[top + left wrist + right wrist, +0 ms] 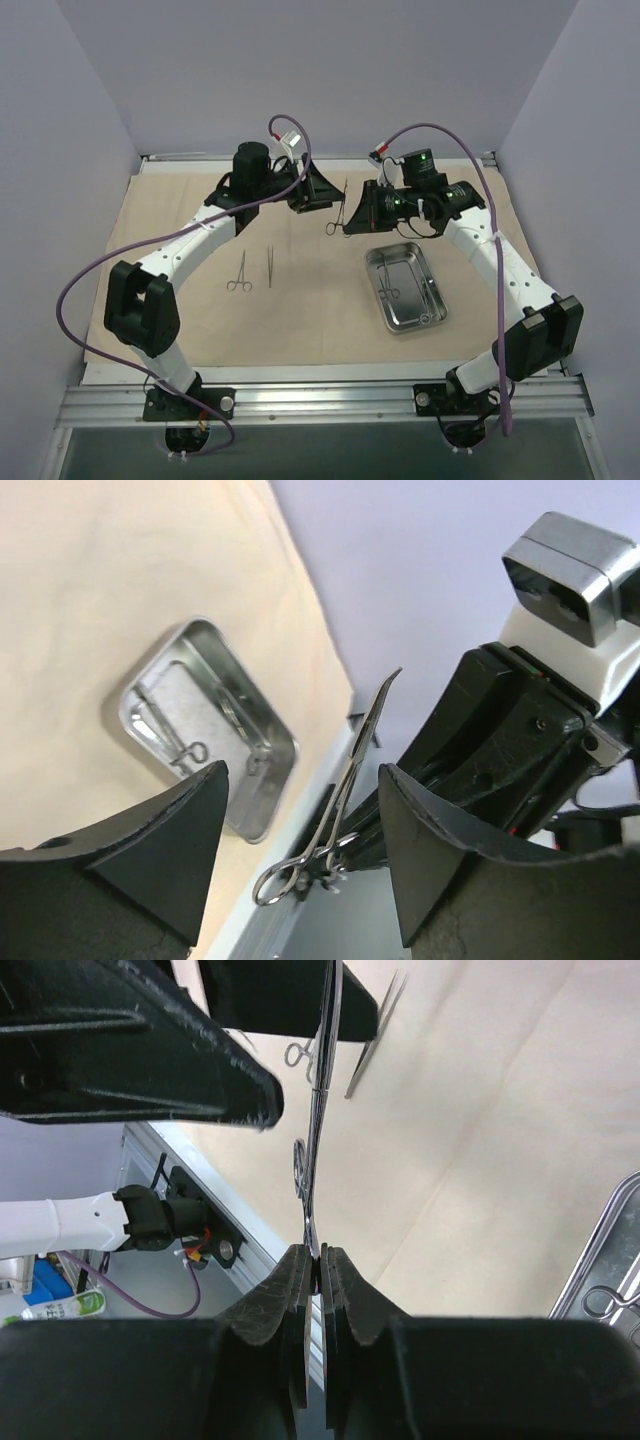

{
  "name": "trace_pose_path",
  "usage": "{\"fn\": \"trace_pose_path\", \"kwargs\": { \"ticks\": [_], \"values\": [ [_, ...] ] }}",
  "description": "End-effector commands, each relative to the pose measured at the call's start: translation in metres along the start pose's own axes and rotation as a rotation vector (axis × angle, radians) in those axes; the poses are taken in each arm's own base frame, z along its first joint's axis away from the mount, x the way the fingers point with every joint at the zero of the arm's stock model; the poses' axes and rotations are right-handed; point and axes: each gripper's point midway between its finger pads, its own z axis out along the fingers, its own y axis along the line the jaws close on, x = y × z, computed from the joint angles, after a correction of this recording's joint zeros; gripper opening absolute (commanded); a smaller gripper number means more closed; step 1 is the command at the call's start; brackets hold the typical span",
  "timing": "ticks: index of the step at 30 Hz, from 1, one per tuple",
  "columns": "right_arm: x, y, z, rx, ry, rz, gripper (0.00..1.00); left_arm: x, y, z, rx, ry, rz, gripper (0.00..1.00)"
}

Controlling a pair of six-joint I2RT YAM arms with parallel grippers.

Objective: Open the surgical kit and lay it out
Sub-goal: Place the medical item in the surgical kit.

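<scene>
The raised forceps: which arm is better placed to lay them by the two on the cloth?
Probably the left: the left gripper stands open facing the forceps, and the two laid instruments lie on its side.

- Left arm (185,255): white link shells, black joint housings; left purple cable (62,305) at frame left.
- Right arm (500,270): same white-and-black build; right purple cable (432,125) at upper centre; green indicator light (422,157).
- Left gripper (300,780): matte black, wedge-shaped fingers (150,850).
</scene>
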Motion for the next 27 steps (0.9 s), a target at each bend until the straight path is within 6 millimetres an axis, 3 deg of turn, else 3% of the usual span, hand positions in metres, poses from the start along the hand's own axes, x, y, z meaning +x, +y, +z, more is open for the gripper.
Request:
{"fn": "trace_pose_path", "kwargs": {
  "ticks": [1,8,17,27],
  "values": [
    [-0.012,0.012,-0.012,0.003,-0.042,-0.052,0.00,-0.003,-0.005,-0.024,-0.174,-0.008,0.115,0.69],
    [-0.013,0.011,-0.007,0.015,-0.030,-0.051,0.00,0.005,-0.010,-0.016,-0.259,0.009,0.208,0.59],
    [-0.012,0.012,-0.001,0.014,-0.018,-0.042,0.00,0.012,-0.020,-0.010,-0.288,0.025,0.277,0.57],
    [-0.018,0.021,-0.002,-0.004,-0.040,-0.038,0.00,0.024,-0.012,0.000,-0.343,0.092,0.292,0.50]
  ]
}}
